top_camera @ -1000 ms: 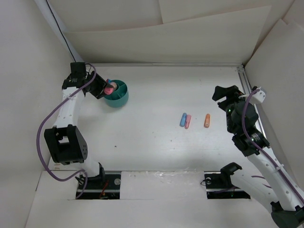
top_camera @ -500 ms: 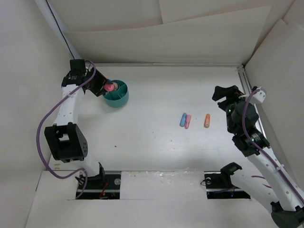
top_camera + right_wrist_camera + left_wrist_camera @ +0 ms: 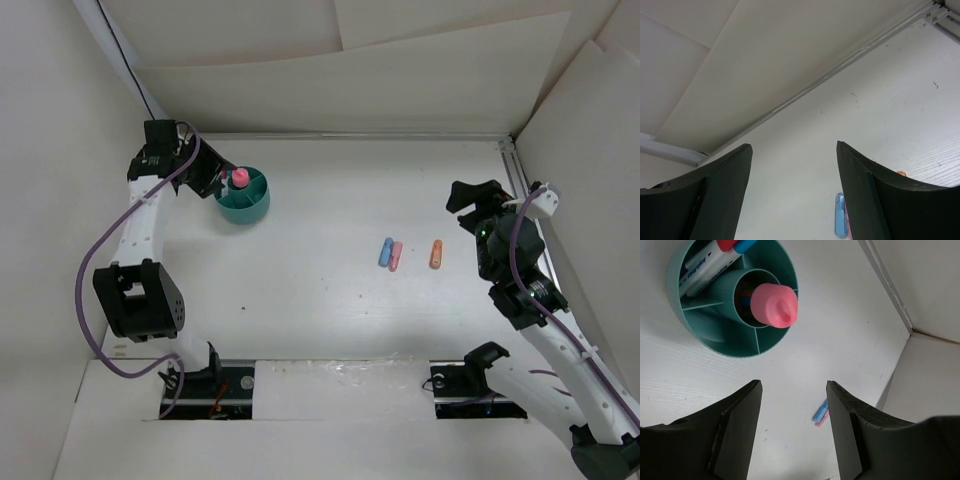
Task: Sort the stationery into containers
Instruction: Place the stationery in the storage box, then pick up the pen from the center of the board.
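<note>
White table [image 3: 330, 310], pale panel walls [image 3: 350, 80]

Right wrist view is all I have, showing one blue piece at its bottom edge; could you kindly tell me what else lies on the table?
Observer: A pink piece lies beside the blue piece, with an orange piece apart from the pair.
Operator: Where is the container?
Observer: The teal cup stands far left, a pink marker upright in it.
Operator: Is that marker held?
Observer: No, the left gripper has its jaws open, clear of it.
</note>
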Tool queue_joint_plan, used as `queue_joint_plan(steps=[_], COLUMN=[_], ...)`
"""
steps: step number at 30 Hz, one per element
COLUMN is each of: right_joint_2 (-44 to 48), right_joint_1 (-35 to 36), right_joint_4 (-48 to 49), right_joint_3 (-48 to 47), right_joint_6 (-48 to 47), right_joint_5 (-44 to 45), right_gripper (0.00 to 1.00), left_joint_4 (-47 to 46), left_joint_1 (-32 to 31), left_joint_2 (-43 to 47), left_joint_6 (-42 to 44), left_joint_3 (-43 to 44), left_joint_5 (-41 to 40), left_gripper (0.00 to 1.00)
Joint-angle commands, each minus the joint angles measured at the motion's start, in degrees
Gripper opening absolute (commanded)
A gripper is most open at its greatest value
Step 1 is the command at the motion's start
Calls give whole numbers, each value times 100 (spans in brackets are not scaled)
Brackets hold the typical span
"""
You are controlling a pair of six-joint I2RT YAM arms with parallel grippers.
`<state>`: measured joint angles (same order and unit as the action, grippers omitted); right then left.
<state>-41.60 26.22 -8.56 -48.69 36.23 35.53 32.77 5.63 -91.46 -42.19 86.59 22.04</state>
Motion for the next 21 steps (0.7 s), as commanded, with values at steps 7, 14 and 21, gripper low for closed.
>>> queue_joint_plan(steps=[7, 14, 21], right_joint_2=[-93, -155, 29], right_joint_1=[-38, -38, -38], right_joint_4=[302, 302, 302], right_joint_3=[-9, -9, 43], right_joint_6=[-72, -125, -72], right_joint_5=[-46, 24, 297], right_gripper=[36, 4, 16], left_joint_4=[-1413, -2415, -2856], left_joint_1=[-1395, -3803, -5308], left_joint_2=[1305, 1158, -625], left_joint_6=[677, 871, 985], left_joint_3=[-343, -1574, -1198], left_joint_5=[-1104, -2422, -2784], left_gripper=[27, 10, 4])
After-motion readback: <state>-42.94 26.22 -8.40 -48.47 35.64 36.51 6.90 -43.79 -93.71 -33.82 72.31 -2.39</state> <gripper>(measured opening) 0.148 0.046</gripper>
